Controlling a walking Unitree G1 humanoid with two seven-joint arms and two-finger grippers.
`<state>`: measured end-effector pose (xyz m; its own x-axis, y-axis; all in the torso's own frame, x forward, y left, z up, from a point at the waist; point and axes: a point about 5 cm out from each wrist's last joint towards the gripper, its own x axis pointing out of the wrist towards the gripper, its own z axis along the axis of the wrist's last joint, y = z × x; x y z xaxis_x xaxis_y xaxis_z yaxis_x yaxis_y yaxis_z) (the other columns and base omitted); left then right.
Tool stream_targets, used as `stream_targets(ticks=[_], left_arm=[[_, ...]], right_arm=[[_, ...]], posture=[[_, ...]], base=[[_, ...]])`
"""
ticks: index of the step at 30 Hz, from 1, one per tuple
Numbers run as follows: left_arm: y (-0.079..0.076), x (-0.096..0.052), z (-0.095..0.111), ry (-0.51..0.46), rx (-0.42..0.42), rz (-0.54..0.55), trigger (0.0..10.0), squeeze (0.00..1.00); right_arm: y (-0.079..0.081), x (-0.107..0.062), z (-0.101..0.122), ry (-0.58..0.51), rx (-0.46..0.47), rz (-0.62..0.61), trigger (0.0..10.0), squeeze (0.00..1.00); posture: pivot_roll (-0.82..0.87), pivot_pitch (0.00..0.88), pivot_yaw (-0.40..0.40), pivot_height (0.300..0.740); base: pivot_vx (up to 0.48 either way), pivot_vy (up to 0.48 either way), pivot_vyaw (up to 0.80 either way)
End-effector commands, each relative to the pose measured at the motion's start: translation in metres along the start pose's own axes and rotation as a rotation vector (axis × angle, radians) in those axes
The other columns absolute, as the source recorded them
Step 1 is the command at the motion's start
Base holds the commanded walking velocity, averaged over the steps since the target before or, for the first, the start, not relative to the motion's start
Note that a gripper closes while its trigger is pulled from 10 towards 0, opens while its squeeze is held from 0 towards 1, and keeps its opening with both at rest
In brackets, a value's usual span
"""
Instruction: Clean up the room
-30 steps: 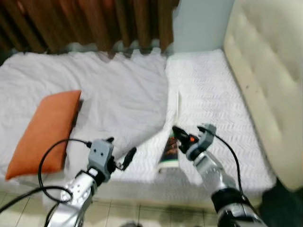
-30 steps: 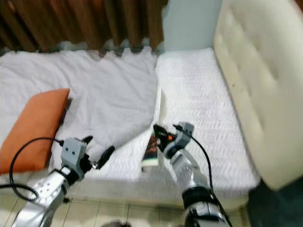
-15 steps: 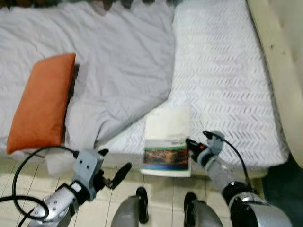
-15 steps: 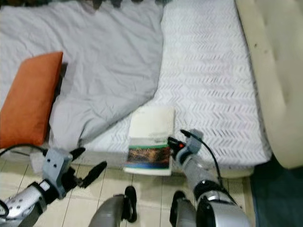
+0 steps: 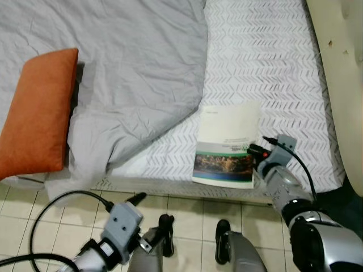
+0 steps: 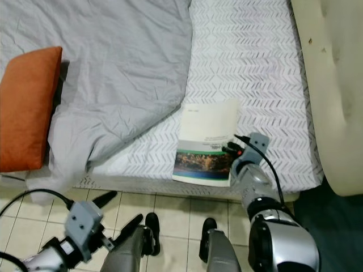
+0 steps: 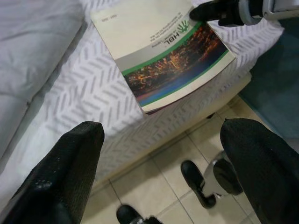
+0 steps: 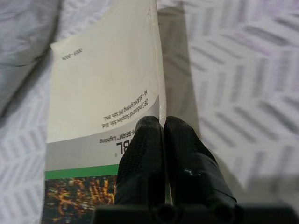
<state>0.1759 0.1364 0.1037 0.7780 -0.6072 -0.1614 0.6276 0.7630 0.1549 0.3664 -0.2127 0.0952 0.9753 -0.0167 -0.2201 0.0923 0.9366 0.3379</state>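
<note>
A book [image 5: 226, 144] with a cream cover and a green-striped city photo is held tilted over the white patterned bed sheet [image 5: 266, 68], at the bed's front edge. My right gripper [image 5: 256, 151] is shut on the book's right edge; in the right wrist view both fingers [image 8: 149, 140] pinch the cover [image 8: 103, 93]. My left gripper [image 6: 118, 209] hangs open low over the tiled floor in front of the bed, apart from the book [image 7: 159, 51].
A grey blanket [image 5: 130, 68] covers the bed's left half, with an orange pillow [image 5: 37, 113] at its left edge. A cream padded headboard [image 5: 343, 68] rises on the right. My feet [image 5: 164, 229] stand on the beige tiles [image 5: 187, 209] close to the bed.
The view has tilted down towards the bed's front edge. The book went from standing on its edge to leaning low over the bed, with the right gripper still on it. My left arm has dropped lower.
</note>
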Motion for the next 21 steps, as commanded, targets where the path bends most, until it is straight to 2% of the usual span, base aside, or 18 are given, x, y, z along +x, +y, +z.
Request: stream_targets(ticks=[1,5,13,21], left_arm=[[-0.009,0.002,-0.008,0.019,0.018,-0.011,10.0,0.00],[-0.009,0.011,-0.003,-0.017,0.040,0.018,10.0,0.00],[-0.005,0.007,-0.003,-0.031,0.070,0.044,10.0,0.00],[-0.008,0.009,-0.001,-0.042,0.067,0.051,10.0,0.00]], right_arm=[[-0.010,-0.003,-0.004,0.018,-0.017,-0.047,0.0,0.00],[-0.014,-0.003,0.003,0.018,-0.096,-0.046,0.0,0.00],[-0.007,0.003,0.020,-0.016,-0.166,-0.034,0.0,0.00],[-0.005,0.006,0.032,-0.031,-0.206,-0.049,0.0,0.00]], posture=[[0.16,0.521,0.085,0.740],[0.16,0.530,0.086,0.740],[0.17,0.519,0.091,0.740],[0.17,0.518,0.087,0.740]], base=[[0.000,0.000,0.00],[0.000,0.000,0.00],[0.000,0.000,0.00],[0.000,0.000,0.00]])
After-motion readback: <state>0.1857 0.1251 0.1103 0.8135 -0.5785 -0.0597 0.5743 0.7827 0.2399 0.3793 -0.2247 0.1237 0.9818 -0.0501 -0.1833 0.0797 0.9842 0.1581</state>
